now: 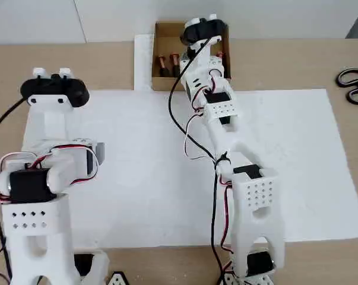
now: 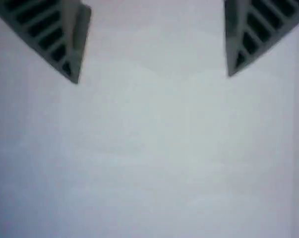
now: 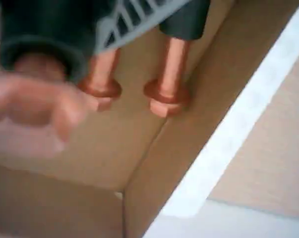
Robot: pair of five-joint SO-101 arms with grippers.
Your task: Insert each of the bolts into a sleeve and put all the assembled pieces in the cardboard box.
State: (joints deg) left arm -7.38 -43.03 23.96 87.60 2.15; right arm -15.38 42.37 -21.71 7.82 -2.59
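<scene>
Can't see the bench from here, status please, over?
Left gripper jaws open over white paper. Right gripper over cardboard box. Assembled pieces standing inside. Scissors far aside, clear of both.

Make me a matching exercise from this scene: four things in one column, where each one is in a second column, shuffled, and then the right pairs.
Things
1. left gripper
2. right gripper
3. scissors
4. assembled pieces

Places
A. standing on the floor of the cardboard box
B. on the bare table, off the white paper
C. open, above the white paper
D. over the cardboard box

Pairs: 1-C, 2-D, 3-B, 4-A
</scene>
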